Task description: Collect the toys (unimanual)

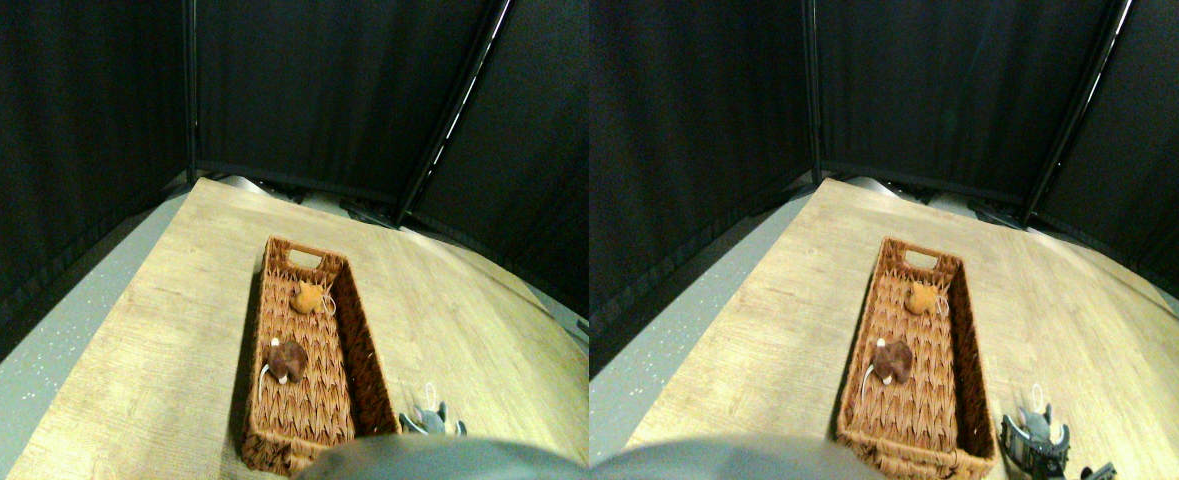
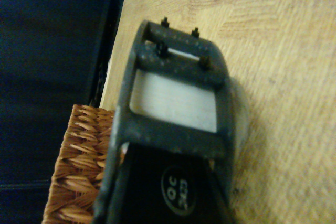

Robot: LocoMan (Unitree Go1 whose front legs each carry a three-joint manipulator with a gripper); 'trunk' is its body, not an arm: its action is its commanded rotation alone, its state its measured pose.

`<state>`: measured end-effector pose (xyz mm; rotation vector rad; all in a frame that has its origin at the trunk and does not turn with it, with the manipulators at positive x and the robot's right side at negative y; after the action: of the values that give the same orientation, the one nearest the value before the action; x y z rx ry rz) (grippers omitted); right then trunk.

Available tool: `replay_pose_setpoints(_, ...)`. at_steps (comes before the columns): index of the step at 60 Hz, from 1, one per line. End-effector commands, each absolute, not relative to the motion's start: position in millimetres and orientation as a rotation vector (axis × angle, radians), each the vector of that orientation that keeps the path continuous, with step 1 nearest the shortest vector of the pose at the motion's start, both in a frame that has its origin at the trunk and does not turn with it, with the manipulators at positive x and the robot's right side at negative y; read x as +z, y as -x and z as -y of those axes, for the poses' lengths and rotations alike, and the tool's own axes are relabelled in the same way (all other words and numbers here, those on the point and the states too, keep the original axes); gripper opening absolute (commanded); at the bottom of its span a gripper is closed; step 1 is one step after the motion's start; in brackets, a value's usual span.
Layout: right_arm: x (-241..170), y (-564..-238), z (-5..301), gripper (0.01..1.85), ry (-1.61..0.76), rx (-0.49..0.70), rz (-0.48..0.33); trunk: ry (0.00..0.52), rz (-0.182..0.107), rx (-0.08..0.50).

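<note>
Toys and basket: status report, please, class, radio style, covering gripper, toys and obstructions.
Right gripper over the grey toy, grip unconfirmed. Orange toy and brown toy in the basket. Nothing in the way.

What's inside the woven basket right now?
Inside the basket lie two plush toys: an orange one toward the far end and a brown one mid-way. The near end is empty.

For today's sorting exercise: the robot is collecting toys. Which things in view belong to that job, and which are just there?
Belongs to the job:
orange toy, in the basket
brown toy, in the basket
grey toy, on the table beside the basket

Just there:
woven basket
wooden table
black curtains
</note>
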<state>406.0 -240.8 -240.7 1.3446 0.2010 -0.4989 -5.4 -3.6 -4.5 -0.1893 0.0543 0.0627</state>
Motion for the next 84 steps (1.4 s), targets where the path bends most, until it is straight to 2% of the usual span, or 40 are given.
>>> replay_pose_setpoints(1,-241.5,-409.9,248.3,0.86,-1.337,-0.519,-0.158,0.197,-0.087,0.068)
replay_pose_setpoints(4,-242.0,-410.8,252.5,0.85,-1.351,-0.526,-0.13,0.193,-0.089,0.065)
replay_pose_setpoints(25,-243.2,-410.8,265.5,0.89,-1.362,-0.586,-0.068,0.179,-0.094,0.042)
replay_pose_setpoints(37,-243.6,-413.1,264.3,0.84,-1.358,-0.578,-0.073,0.179,-0.094,0.042)
replay_pose_setpoints(42,-243.4,-414.1,264.6,0.74,-1.373,-0.588,-0.064,0.185,-0.093,0.046)
replay_pose_setpoints(43,-243.3,-414.6,264.2,0.65,-1.367,-0.578,-0.059,0.185,-0.092,0.045)
replay_pose_setpoints(46,-241.6,-415.9,261.9,0.16,-1.192,-0.541,-0.032,0.187,-0.09,0.045)
replay_pose_setpoints(47,-241.6,-415.9,261.9,0.16,-1.192,-0.541,-0.032,0.187,-0.091,0.045)
replay_pose_setpoints(48,-240.8,-416.4,260.8,0.06,-1.191,-0.557,-0.023,0.187,-0.091,0.045)
replay_pose_setpoints(50,-238.2,-417.0,257.5,0.06,-1.177,-0.584,0.007,0.188,-0.092,0.046)
replay_pose_setpoints(52,-237.6,-417.4,256.5,0.06,-1.263,-0.616,0.036,0.188,-0.092,0.046)
replay_pose_setpoints(58,-233.3,-418.7,255.8,0.06,-1.313,-0.648,0.067,0.191,-0.084,0.048)
replay_pose_setpoints(64,-221.7,-423.2,257.0,0.06,-1.261,-0.611,0.058,0.192,-0.076,0.047)
replay_pose_setpoints(72,-202.7,-434.0,254.2,0.06,-1.138,-0.489,0.061,0.195,-0.064,0.051)
replay_pose_setpoints(78,-190.3,-441.6,248.9,0.06,-1.145,-0.452,0.066,0.201,-0.054,0.055)
replay_pose_setpoints(84,-179.0,-451.5,242.8,0.06,-1.222,-0.375,0.025,0.205,-0.047,0.057)
